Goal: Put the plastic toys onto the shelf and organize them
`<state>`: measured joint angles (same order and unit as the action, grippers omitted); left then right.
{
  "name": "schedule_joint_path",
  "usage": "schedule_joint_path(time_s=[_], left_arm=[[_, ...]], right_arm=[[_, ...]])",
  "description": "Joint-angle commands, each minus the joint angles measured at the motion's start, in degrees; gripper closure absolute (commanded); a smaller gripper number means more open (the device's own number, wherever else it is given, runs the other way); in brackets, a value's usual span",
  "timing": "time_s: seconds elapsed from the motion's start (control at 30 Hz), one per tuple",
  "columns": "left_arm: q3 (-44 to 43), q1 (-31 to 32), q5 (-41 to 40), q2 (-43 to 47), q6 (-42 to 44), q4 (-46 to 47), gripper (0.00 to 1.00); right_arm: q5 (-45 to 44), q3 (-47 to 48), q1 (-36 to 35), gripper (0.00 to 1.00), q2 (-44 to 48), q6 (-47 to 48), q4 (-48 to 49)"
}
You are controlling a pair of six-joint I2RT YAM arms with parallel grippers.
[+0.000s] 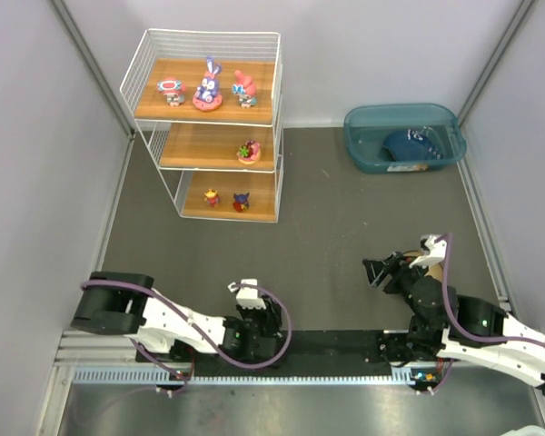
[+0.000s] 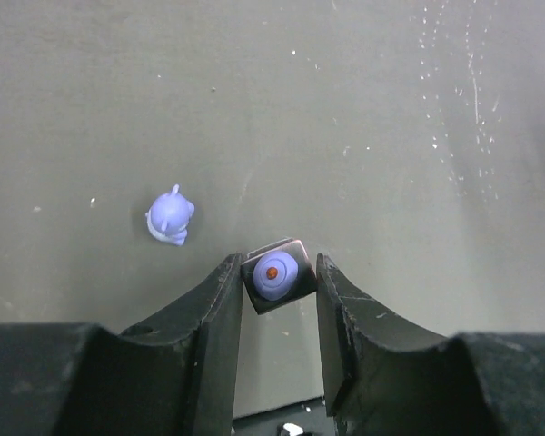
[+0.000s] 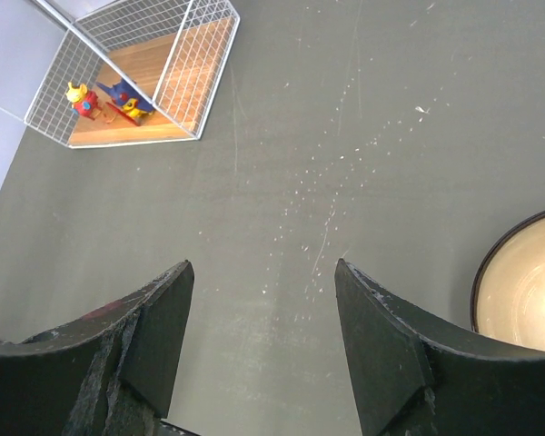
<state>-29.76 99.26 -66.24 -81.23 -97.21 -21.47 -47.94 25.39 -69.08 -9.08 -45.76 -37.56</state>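
The white wire shelf [image 1: 209,118] stands at the back left. Three figurines [image 1: 208,86] are on its top board, one [image 1: 249,151] on the middle board, two [image 1: 227,200] on the bottom board. My left gripper [image 2: 279,263] is low over the mat [image 1: 259,318], its fingertips closed on a tiny black cube with a purple round face [image 2: 274,275]. A small purple figurine [image 2: 170,218] stands on the mat just left of it. My right gripper [image 3: 263,265] is open and empty over bare mat [image 1: 377,270]. The shelf's bottom board [image 3: 136,73] shows in the right wrist view.
A teal bin [image 1: 363,150] at the back right holds a dark blue item [image 1: 411,145]. A tan bowl [image 3: 527,291] sits just right of my right gripper, partly hidden by the arm in the top view. Grey walls close in both sides.
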Motion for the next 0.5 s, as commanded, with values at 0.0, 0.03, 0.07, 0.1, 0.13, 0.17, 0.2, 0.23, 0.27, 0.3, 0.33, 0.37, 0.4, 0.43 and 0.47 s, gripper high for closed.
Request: schedule_joint_path(time_s=[0.0,0.03,0.07,0.1,0.13,0.17,0.2,0.23,0.27,0.3,0.33,0.37,0.4,0.43,0.47], left_arm=[[6.1,-4.7,7.8,3.2,33.6,39.8,1.0],[6.0,-5.7,9.7,2.7,37.2,41.8,1.0],[5.8,-7.1,11.4,2.3,43.8,43.6,1.0],[5.4,-7.4,14.5,1.8,47.0,45.5,1.0],[4.3,-7.9,16.2,0.6,50.1,47.6,1.0],[3.5,-8.9,18.0,-0.1,53.8,47.7,1.0],[2.9,-9.3,20.6,-0.8,55.8,48.3,1.0],[2.5,-9.8,23.1,-2.2,58.2,49.7,1.0],[2.5,-11.0,24.7,-2.9,61.0,52.0,1.0],[2.5,-11.5,28.1,-3.5,62.4,53.3,1.0],[2.8,-12.0,29.9,-4.7,64.1,54.9,1.0],[2.7,-13.0,31.2,-5.2,65.9,55.7,1.0],[2.5,-13.5,32.3,-5.8,66.9,55.8,1.0],[2.3,-13.9,34.5,-6.7,68.0,56.2,0.99],[2.1,-14.4,35.2,-7.2,69.7,56.1,0.98]], right_arm=[[-1.0,0.1,0.5,0.35,-0.8,-0.7,0.4],[-1.0,0.2,0.4,0.35,-0.9,-0.8,0.3],[-1.2,0.1,0.4,0.35,-0.9,-0.7,0.3],[-1.2,0.1,0.4,0.35,-0.9,-0.7,0.3],[-1.4,0.0,0.4,0.35,-0.9,-1.0,0.3],[-1.4,-0.1,0.4,0.35,-0.9,-1.0,0.2],[-1.5,-0.2,0.4,0.35,-0.9,-1.1,0.3],[-1.6,-0.2,0.4,0.35,-0.9,-1.1,0.3],[-1.5,-0.3,0.3,0.35,-1.0,-1.2,0.2],[-1.5,-0.3,0.4,0.35,-1.0,-1.2,0.3],[-1.5,-0.3,0.4,0.35,-1.0,-1.3,0.4],[-1.5,-0.4,0.4,0.35,-1.0,-1.2,0.3],[-1.7,-0.4,0.4,0.35,-1.1,-1.2,0.3],[-1.7,-0.4,0.3,0.35,-1.1,-1.2,0.4],[-1.8,-0.5,0.4,0.35,-1.1,-1.1,0.3]])
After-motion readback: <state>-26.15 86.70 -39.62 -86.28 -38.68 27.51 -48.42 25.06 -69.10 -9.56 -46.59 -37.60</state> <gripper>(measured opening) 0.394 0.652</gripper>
